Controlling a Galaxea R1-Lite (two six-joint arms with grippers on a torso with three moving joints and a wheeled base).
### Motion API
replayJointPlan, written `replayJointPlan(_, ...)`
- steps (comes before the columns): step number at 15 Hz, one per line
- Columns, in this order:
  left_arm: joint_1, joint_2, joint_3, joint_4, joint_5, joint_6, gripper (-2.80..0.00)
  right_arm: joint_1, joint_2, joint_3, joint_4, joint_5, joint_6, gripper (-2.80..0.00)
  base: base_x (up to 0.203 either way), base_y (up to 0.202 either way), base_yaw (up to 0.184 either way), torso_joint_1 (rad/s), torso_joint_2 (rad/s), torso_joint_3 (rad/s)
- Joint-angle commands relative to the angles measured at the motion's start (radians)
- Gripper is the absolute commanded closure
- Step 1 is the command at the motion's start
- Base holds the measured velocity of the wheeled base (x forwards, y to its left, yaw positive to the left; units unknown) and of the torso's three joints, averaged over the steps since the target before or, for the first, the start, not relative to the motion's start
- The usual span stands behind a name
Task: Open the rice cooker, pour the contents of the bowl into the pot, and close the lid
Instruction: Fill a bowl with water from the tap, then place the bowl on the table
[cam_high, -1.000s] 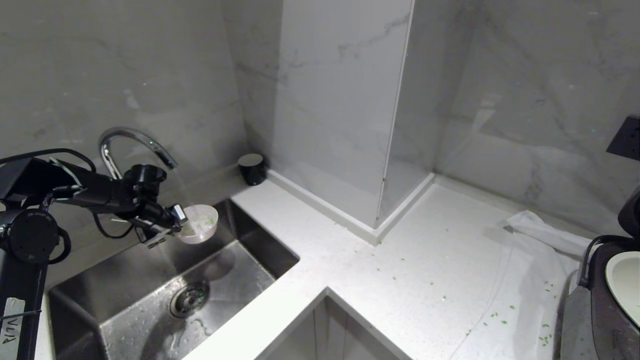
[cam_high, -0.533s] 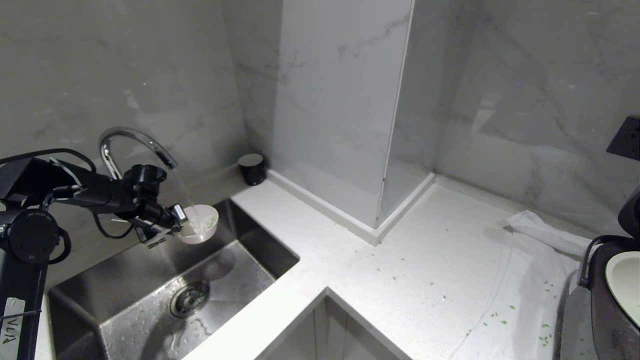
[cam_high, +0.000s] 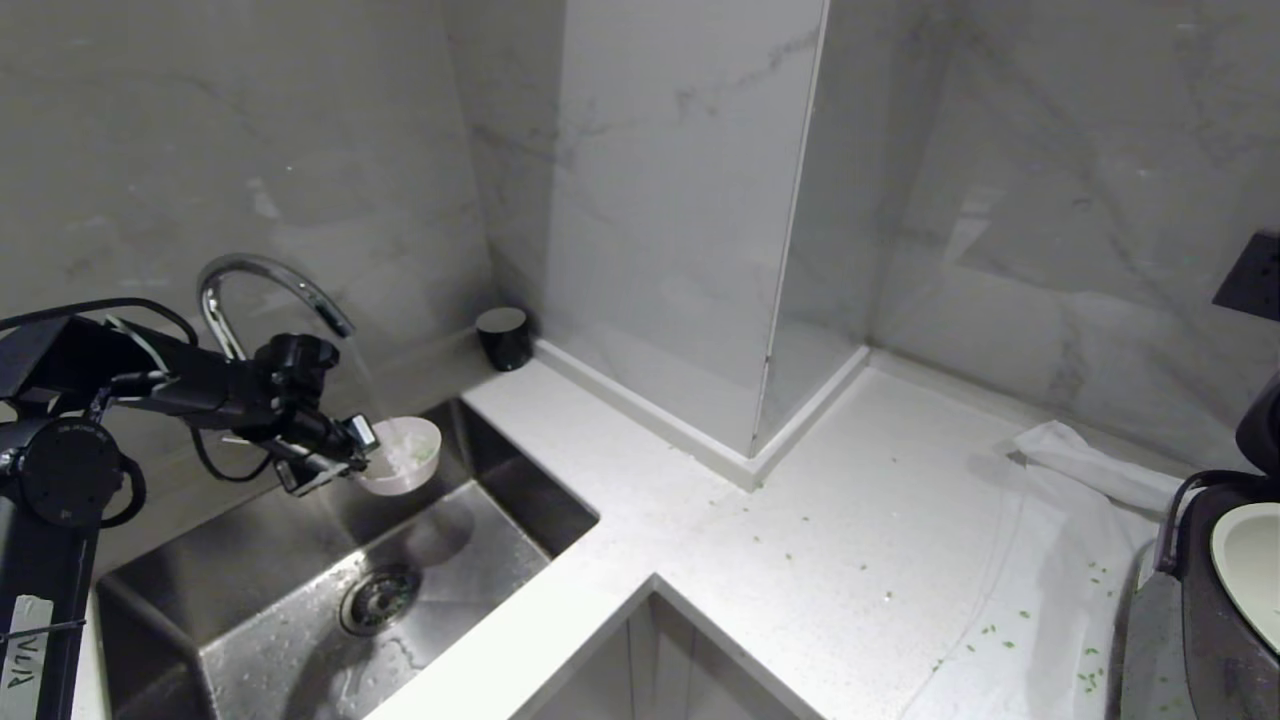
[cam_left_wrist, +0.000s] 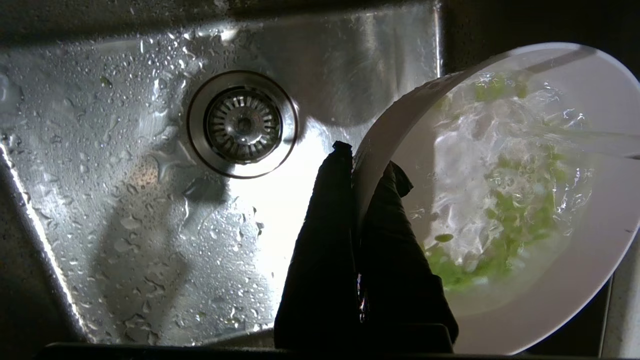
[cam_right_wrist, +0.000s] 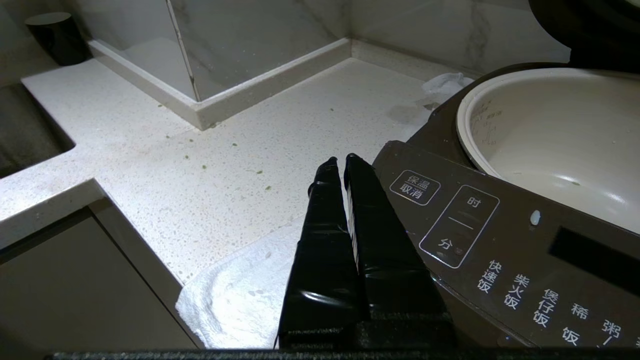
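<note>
Grey marble walls enclose a white speckled countertop (cam_high: 820, 520) with a stainless steel sink (cam_high: 500, 540) sunk into its left end. Over that sink the left gripper (cam_high: 355, 450) pinches the rim of the small pale pink round bowl (cam_high: 405, 455), one finger inside and one outside, under a thin stream from the curved chrome faucet (cam_high: 250, 275). Water churns the chopped bright-green contents (cam_left_wrist: 505, 220) inside the bowl. At the far right edge sits the large dark brown-grey rice cooker (cam_right_wrist: 500, 240), well apart from the bowl, with its round cream inner pot (cam_right_wrist: 560, 130) exposed.

Judging by the uncovered pot, the opening step looks done. Pouring has not happened: the pot looks almost bare and the greens are in the bowl at the sink. Carrying the bowl across, tipping it in and shutting the cooker remain. Stray green bits (cam_high: 1000, 630) lie on the counter and on a white cloth (cam_high: 1080, 540) beside the cooker.

The left wrist view shows more closely the grip on the rim, the swirling water and the round sink drain (cam_left_wrist: 242, 125) below. Only the right wrist view shows the cooker's button panel with white Chinese labels, and the right gripper (cam_right_wrist: 340, 162), fingers pressed together and empty, hanging just beside that panel; the head view misses this arm entirely. A small black cylindrical cup (cam_high: 503, 337) stands in the corner behind the sink.
</note>
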Motion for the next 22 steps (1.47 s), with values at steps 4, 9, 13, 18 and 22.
replayJointPlan(4, -0.046, -0.028, 0.016, 0.061, 0.0, -0.022, 0.0, 0.0, 0.0, 0.0, 0.0, 0.0, 0.0, 0.0, 0.0, 0.0, 0.0, 0.0, 0.0, 0.0)
replayJointPlan(9, -0.136, -0.081, 0.061, 0.094, -0.006, -0.034, 0.0, 0.0, 0.0, 0.001, 0.0, 0.0, 0.0, 0.0, 0.0, 0.0, 0.0, 0.0, 0.0, 0.0)
replayJointPlan(13, -0.234, -0.1, 0.063, 0.094, -0.006, -0.072, 0.0, 0.0, 0.0, 0.0, 0.0, 0.0, 0.0, 0.0, 0.0, 0.0, 0.0, 0.0, 0.0, 0.0)
replayJointPlan(18, -0.378, -0.101, 0.01, 0.098, -0.005, -0.111, 0.0, 0.0, 0.0, 0.0, 0.0, 0.0, 0.0, 0.0, 0.0, 0.0, 0.0, 0.0, 0.0, 0.0)
replayJointPlan(22, -0.461, -0.058, -0.1, 0.136, 0.0, -0.111, 0.0, 0.0, 0.0, 0.0, 0.0, 0.0, 0.0, 0.0, 0.0, 0.0, 0.0, 0.0, 0.0, 0.0)
